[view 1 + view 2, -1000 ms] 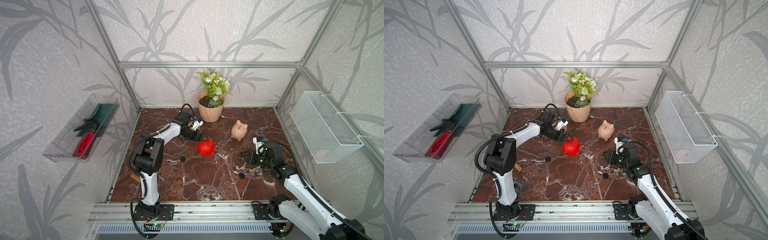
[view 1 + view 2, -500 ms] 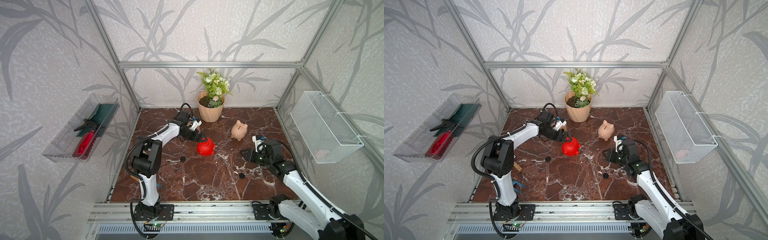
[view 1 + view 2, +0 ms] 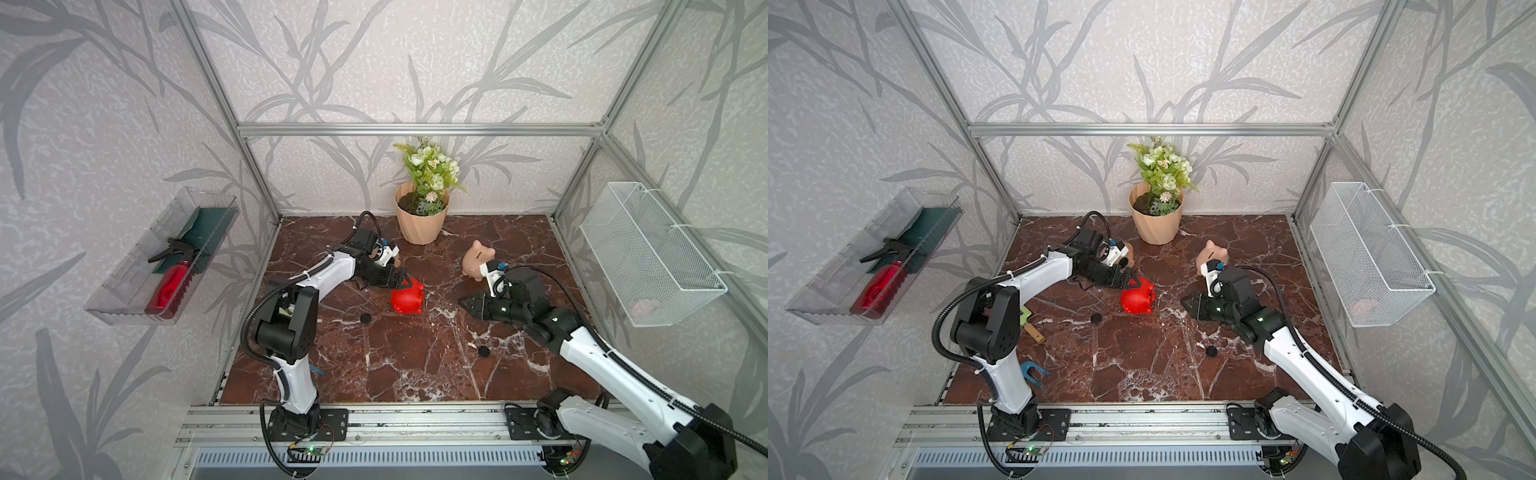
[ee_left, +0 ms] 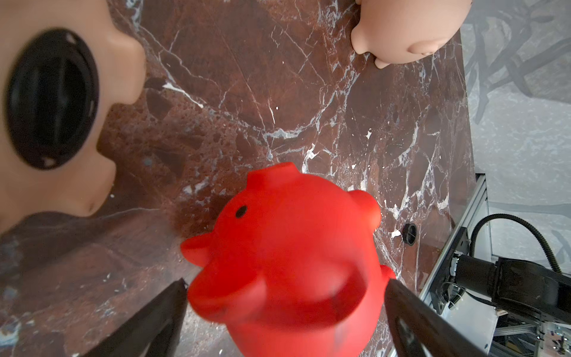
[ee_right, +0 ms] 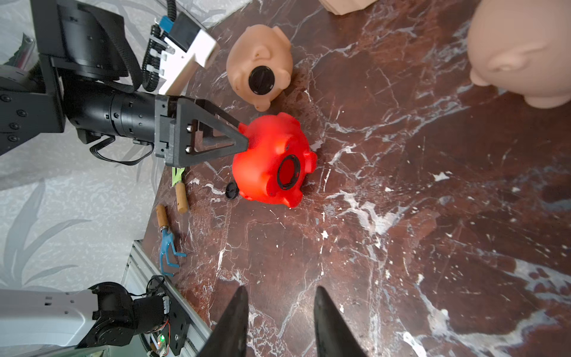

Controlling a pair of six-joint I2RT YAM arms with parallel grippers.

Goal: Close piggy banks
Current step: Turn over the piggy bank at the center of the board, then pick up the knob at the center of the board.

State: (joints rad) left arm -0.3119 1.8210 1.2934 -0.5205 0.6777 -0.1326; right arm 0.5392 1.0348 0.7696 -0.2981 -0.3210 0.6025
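Note:
A red piggy bank (image 3: 407,301) (image 3: 1138,297) lies on its side mid-table, its round belly hole (image 5: 289,171) unplugged. My left gripper (image 4: 285,281) (image 5: 245,136) is open, and its fingers straddle the red pig's back. Next to the left wrist lies a peach piggy bank (image 5: 261,66) (image 4: 61,102) with a black plug (image 5: 262,79) in its belly. A second peach piggy bank (image 3: 478,259) (image 5: 522,52) stands upright at the right rear. To the right of the red pig, my right gripper (image 5: 281,289) (image 3: 461,300) is open and empty, pointing at it.
Loose black plugs (image 3: 365,318) (image 3: 483,351) lie on the marble table (image 3: 395,374). A ribbed flowerpot (image 3: 422,220) stands at the back. Small garden tools (image 3: 1032,328) (image 5: 168,244) lie near the left arm's base. A wall tray (image 3: 124,291) and a wire basket (image 3: 648,253) hang on the side walls.
My right gripper has moved left, closer to the red piggy bank. The left gripper stays over the red pig with little shift.

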